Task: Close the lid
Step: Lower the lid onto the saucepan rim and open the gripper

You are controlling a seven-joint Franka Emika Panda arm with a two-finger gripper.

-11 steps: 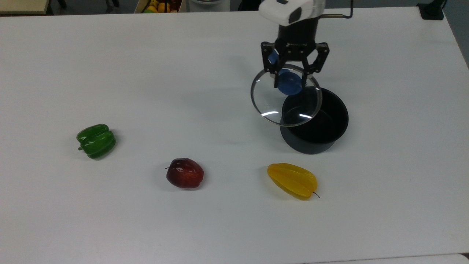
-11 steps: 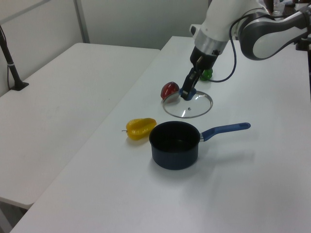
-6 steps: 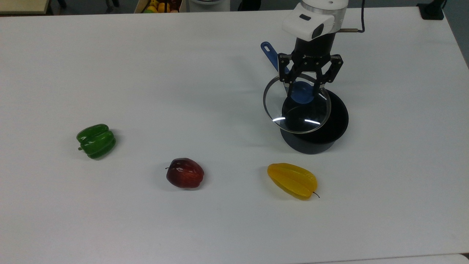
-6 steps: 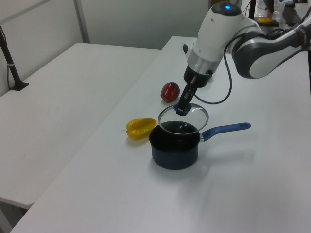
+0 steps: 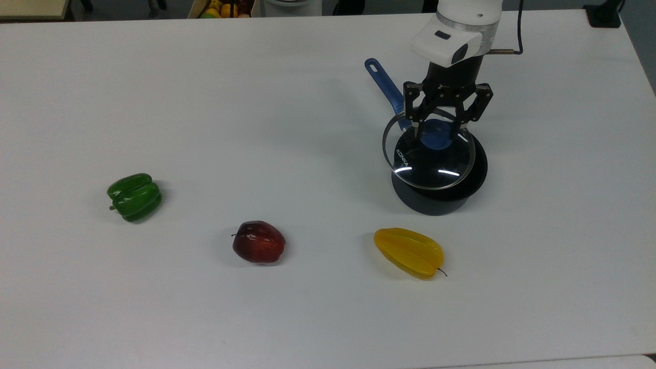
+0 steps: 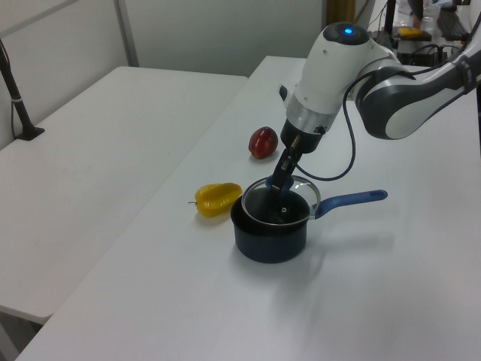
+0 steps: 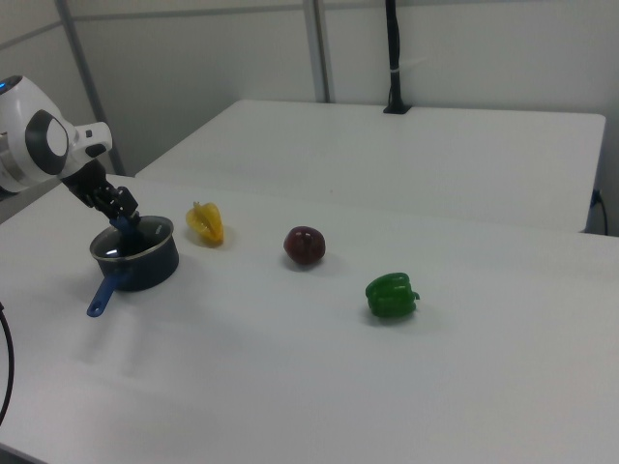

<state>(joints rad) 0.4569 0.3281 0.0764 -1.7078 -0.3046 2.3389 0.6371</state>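
The round clear glass lid (image 5: 428, 161) with a metal rim and white "KONKA" lettering hangs tilted just above the dark pot (image 5: 439, 192), covering most of its mouth and overhanging toward the top view's left. My gripper (image 5: 438, 130) is shut on the lid's blue knob (image 5: 436, 135). In the left view the lid (image 6: 291, 201) sits over the pot (image 6: 270, 233), with the gripper (image 6: 280, 178) reaching down from above. The right view has the gripper (image 7: 124, 220) over the pot (image 7: 137, 256) at the far left.
The pot's blue handle (image 5: 385, 88) points toward the top view's upper left. A yellow starfruit (image 5: 409, 252) lies just in front of the pot, a red apple (image 5: 259, 242) and a green bell pepper (image 5: 135, 197) farther to the top view's left on the white table (image 5: 205, 102).
The gripper carried the lid toward the top view's right and lower, from beside the pot to over its mouth. The pot's handle, once hidden behind the gripper, has come into sight.
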